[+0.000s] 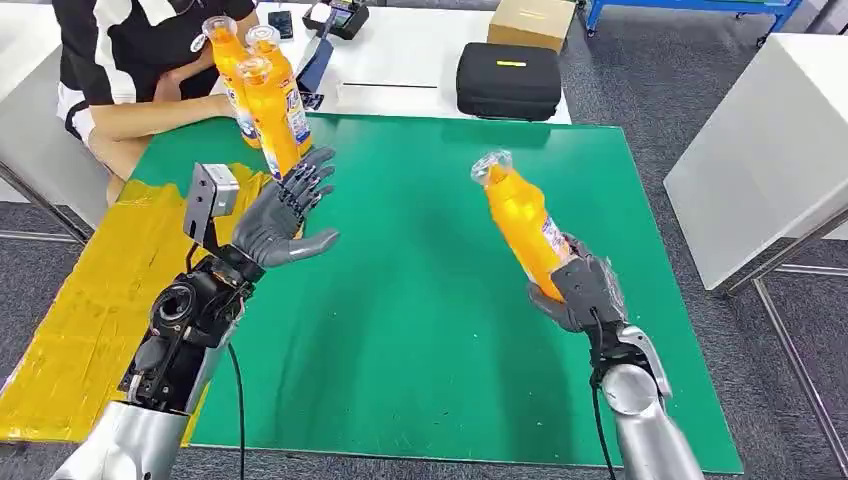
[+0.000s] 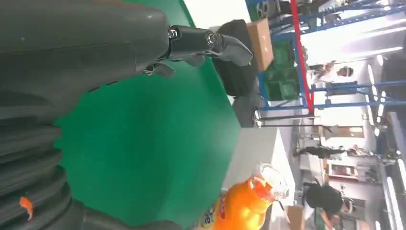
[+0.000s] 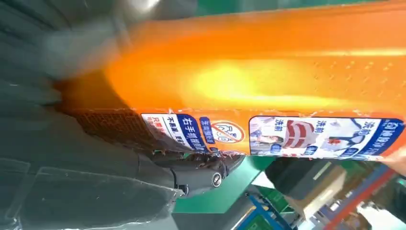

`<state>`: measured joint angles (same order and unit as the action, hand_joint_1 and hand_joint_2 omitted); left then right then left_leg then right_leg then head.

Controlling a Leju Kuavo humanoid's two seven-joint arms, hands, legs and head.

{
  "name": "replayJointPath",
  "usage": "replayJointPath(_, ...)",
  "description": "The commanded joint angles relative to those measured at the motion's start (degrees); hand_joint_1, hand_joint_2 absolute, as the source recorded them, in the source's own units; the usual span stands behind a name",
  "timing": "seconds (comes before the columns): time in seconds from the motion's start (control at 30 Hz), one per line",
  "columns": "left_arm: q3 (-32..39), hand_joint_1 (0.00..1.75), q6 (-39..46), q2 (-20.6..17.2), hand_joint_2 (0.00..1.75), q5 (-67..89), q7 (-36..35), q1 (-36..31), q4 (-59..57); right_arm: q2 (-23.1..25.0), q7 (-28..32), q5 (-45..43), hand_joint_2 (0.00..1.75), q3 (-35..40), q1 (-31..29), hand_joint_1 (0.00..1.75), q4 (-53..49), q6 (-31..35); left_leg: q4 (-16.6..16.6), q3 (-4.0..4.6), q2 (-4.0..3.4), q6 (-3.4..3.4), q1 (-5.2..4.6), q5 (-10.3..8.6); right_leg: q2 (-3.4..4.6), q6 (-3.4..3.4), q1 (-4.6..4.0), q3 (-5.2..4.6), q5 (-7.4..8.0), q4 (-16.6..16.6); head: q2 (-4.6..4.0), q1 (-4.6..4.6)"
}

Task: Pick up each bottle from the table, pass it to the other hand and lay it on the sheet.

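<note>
Head view: the right hand [image 1: 583, 292] grips an orange bottle [image 1: 522, 223] by its lower end, raised above the green worktop [image 1: 420, 330], cap end tilted up and toward the left arm; the left hand [image 1: 283, 215] is raised over the worktop's left part, palm toward the middle, fingers spread wide and holding nothing; three more bottles [image 1: 262, 88] stand upright at the far left corner, just beyond the left hand's fingers; a yellow sheet [image 1: 75, 310] lies along the worktop's left side, under the left arm; a person [image 1: 130, 70] sits at the far left corner, forearm resting near the standing bottles; a black case [image 1: 508, 80] and a cardboard box [image 1: 532, 22] sit on a white table past the far edge.

Left wrist view: the left hand's fingers [image 2: 210, 42] are stretched out over the green surface, nothing in them; the held bottle [image 2: 244, 203] shows at the picture's edge, well apart from them; the black case [image 2: 234, 72] lies beyond.

Right wrist view: the bottle [image 3: 268, 76] lies across the right hand [image 3: 95, 158], its blue-and-white label [image 3: 268, 136] facing the camera; the fingers press just under the label.
</note>
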<state>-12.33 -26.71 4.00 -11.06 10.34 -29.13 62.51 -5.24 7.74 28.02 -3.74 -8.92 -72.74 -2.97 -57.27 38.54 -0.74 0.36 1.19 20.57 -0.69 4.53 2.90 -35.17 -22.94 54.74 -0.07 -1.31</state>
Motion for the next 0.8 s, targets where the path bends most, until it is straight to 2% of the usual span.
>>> replayJointPath(0.03,-6.8,0.0,0.95,-2.12,1.75,-0.7,-1.73,-2.67,1.7,3.65,2.47,-5.13,1.75,0.81,-4.05,1.75,4.34,-1.57,-0.11,-0.37,-0.08,0.01,0.06,0.23,0.17,-0.42,-0.09,0.31,-0.16,0.09,0.0,0.0)
replayJointPath(0.2,-9.38,0.0,0.14,-2.43,1.75,-4.11,-2.13,-2.16,2.54,4.32,3.81,-7.84,1.75,4.24,-5.87,1.75,7.06,-3.56,-0.01,-0.19,-0.13,0.0,0.05,0.11,0.18,-0.24,-0.06,0.14,-0.03,-0.02,0.0,0.0)
replayJointPath(0.4,-11.7,0.0,1.69,-1.04,1.75,-6.45,-3.77,-4.84,0.04,5.77,3.82,-8.19,1.75,8.64,-10.1,1.75,12.89,-4.16,-0.12,-0.35,-0.16,0.01,0.07,0.22,0.26,-0.4,-0.1,0.28,-0.12,0.08,0.0,0.0)
replayJointPath(0.47,-12.22,0.0,1.93,-1.03,1.75,-6.76,-3.77,-4.97,-0.19,5.94,4.16,-8.63,1.75,9.55,-10.5,1.75,13.88,-4.43,-0.02,-0.16,-0.1,0.0,0.06,0.07,0.14,-0.22,-0.08,0.11,-0.02,-0.01,0.0,0.02)
replayJointPath(0.73,-14.19,0.0,1.99,-1.28,1.75,-8.34,-3.66,-4.98,-1.37,5.67,5.1,-10.03,1.75,13.77,-11.6,1.75,16.07,-4.45,-0.08,-0.51,-0.1,0.02,0.04,0.27,0.21,-0.44,-0.07,0.44,-0.2,0.05,0.0,0.0)
replayJointPath(0.8,-14.94,0.0,1.96,-1.06,1.75,-8.88,-3.68,-5.26,-2.25,6.24,5.14,-10.28,1.75,14.87,-12.18,1.75,16.3,-4.19,-0.01,-0.2,-0.08,0.0,0.03,0.09,0.13,-0.23,-0.04,0.16,-0.05,0.0,0.0,0.0)
